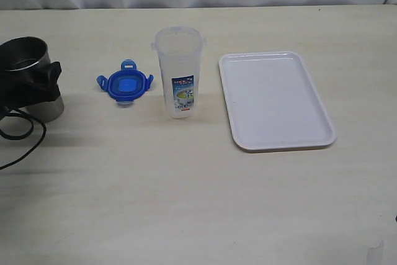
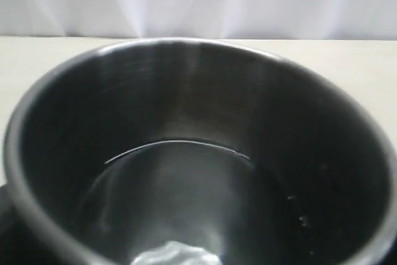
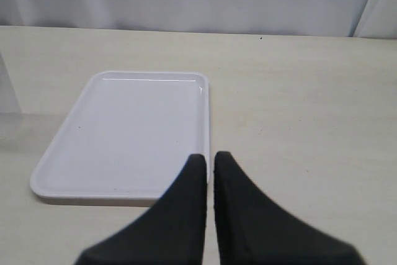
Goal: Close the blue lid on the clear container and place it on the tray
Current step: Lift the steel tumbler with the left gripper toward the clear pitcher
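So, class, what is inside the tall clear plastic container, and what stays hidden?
Nothing shows inside the tall clear plastic container; its mouth is open, without the blue snap-flap plastic lid. Its printed label hides part of the lower interior.

The tall, narrow clear plastic container (image 1: 180,72) stands upright on the table with its top open. A blue-and-white printed label on its lower side faces the exterior camera. The small blue plastic lid (image 1: 124,85), rounded-octagonal with four snap flaps splayed outward, lies flat on the table to the left of the container in the exterior view, near it but not touching. The flat white rectangular plastic tray (image 1: 276,100), with rounded corners and a low raised rim, lies flat to the container's right, just beside it, with a narrow strip of table between them
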